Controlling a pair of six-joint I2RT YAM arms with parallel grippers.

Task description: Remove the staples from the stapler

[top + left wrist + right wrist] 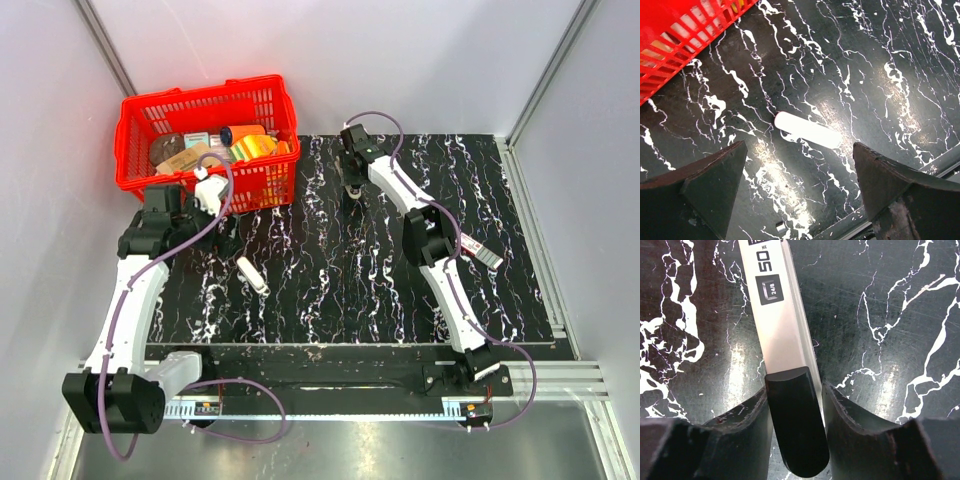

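the right hand (795,390) is clamped on the stapler (782,335), its two fingers pressed on either side of the black end, so that the pale silvery-beige part, printed "50" and "24/6", runs out ahead of the fingertips and stays uncovered. that grip looks chosen to pin the body while leaving exposed the end where the staples would likely come out. whether the far end touches the bench (890,300) or is lifted clear of it cannot be told from these views. the left hand (799,155) is spread wide and holds nothing; it hovers high over the bench with the white stick (807,130) lying just ahead of it, in line with the gap between its fingers, as if set up either to take that stick or to come across and help. the stapler is well apart from this hand, off to its right and farther out. my guess is that unloading has barely begun, since no loose staples show anywhere. counted: one stapler, one white stick, one red basket (150,175) just ahead and to the left of the left hand with several items inside, too jumbled to number, one small pinkish-red box (482,253) lying behind the right hand beside its forearm, and two hands.
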